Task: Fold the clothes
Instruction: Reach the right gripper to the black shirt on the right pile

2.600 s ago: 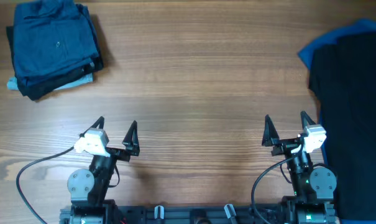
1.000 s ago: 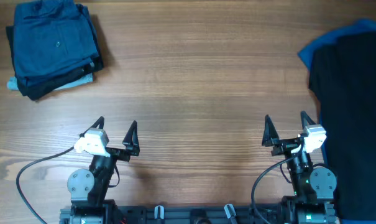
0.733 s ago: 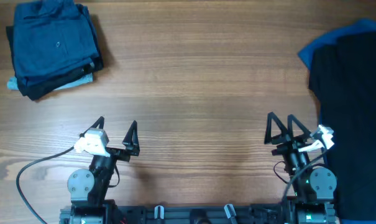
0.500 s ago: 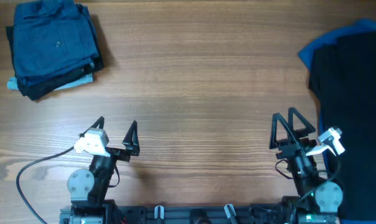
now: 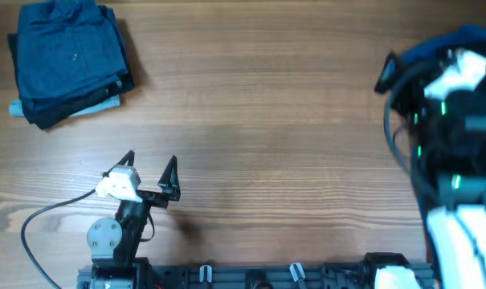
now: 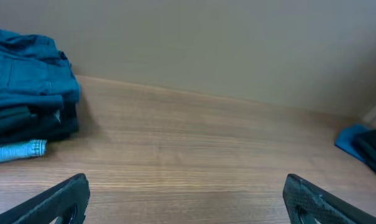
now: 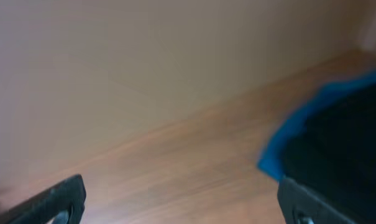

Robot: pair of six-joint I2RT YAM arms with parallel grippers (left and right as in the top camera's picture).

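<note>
A folded pile of dark denim-blue garments (image 5: pixel 66 64) lies at the table's far left; it also shows in the left wrist view (image 6: pixel 26 106). The royal-blue T-shirt (image 5: pixel 467 34) peeks out at the far right, under the black T-shirt (image 7: pixel 343 137), which my raised right arm (image 5: pixel 451 120) mostly hides from overhead. My right gripper (image 7: pixel 184 200) is open and empty, above the table just left of both shirts. My left gripper (image 5: pixel 152 159) is open and empty near the front edge, fingers wide apart (image 6: pixel 188 202).
The wooden table (image 5: pixel 259 104) stretches between the pile and the shirts. A cable (image 5: pixel 42 221) loops by the left arm's base. The blue shirt's edge (image 6: pixel 352 138) shows far right in the left wrist view.
My right arm has swung up and away from its rest pose, toward the shirts at the far right; it is blurred. The left arm and the clothes have not moved.
</note>
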